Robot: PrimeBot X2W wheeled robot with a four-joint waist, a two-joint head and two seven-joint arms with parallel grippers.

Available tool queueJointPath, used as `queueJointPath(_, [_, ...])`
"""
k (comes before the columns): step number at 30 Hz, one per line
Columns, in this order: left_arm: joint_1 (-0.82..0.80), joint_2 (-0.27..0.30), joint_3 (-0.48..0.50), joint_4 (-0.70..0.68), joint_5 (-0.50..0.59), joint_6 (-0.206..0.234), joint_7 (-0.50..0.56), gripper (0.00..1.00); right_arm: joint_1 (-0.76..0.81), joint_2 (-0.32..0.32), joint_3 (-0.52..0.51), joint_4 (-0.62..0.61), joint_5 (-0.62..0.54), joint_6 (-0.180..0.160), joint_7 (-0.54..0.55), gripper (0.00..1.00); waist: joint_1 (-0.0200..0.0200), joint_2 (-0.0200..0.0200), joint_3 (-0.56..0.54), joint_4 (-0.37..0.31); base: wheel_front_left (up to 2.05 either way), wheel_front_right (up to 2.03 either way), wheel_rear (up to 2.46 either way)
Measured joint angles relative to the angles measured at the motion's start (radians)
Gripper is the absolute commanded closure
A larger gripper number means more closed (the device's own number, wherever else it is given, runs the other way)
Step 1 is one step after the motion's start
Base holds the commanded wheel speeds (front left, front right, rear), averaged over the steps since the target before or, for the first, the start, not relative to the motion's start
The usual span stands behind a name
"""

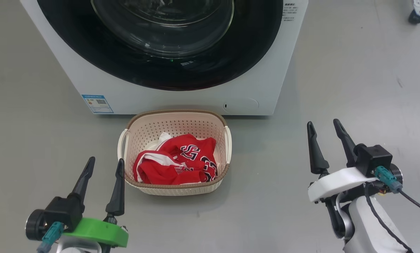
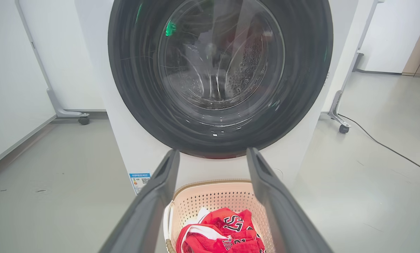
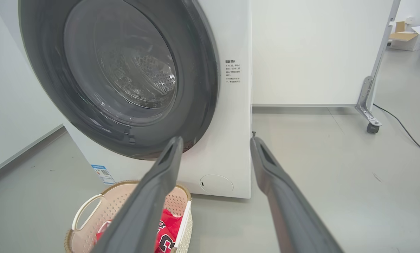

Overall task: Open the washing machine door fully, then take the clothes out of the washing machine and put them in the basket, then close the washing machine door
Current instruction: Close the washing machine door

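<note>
The white washing machine [image 1: 181, 95] stands ahead with its round black-rimmed door [image 1: 160, 45] flat against the front; through the glass [image 2: 220, 59] the steel drum shows. On the floor before it sits the cream basket [image 1: 176, 123] holding the red clothes [image 1: 176, 161] with white trim and dark letters. My left gripper [image 1: 104, 165] is open and empty at the basket's left. Open and empty too, my right gripper [image 1: 324, 128] hangs well off to the basket's right. The wrist views show the door [image 3: 125, 80], the basket [image 2: 213, 196] [image 3: 86, 214] and the clothes [image 2: 227, 232] [image 3: 167, 232].
Grey floor surrounds the machine. A wheeled panel stand [image 3: 369, 102] and a black cable [image 3: 403, 130] lie to the machine's right. Another castor foot [image 2: 72, 116] stands to its left, by a white wall. A cardboard box [image 3: 406, 35] sits far back.
</note>
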Motion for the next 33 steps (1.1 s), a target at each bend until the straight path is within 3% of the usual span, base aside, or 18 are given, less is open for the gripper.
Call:
queueJointPath(16, [0.077, 0.0, -0.009, 0.012, 0.001, 0.008, 0.0, 0.0, 0.197, 0.008, 0.012, -0.083, -0.014, -0.016, 0.0, 0.0, 0.0, 0.0, -0.095, -0.055, 0.0, 0.0, 0.0])
queueJointPath(33, [0.115, -0.001, -0.028, 0.015, 0.001, 0.012, 0.0, 0.0, 0.277, 0.016, -0.004, -0.148, -0.014, -0.035, 0.0, 0.0, 0.0, 0.0, -0.135, -0.064, 0.0, 0.0, 0.0])
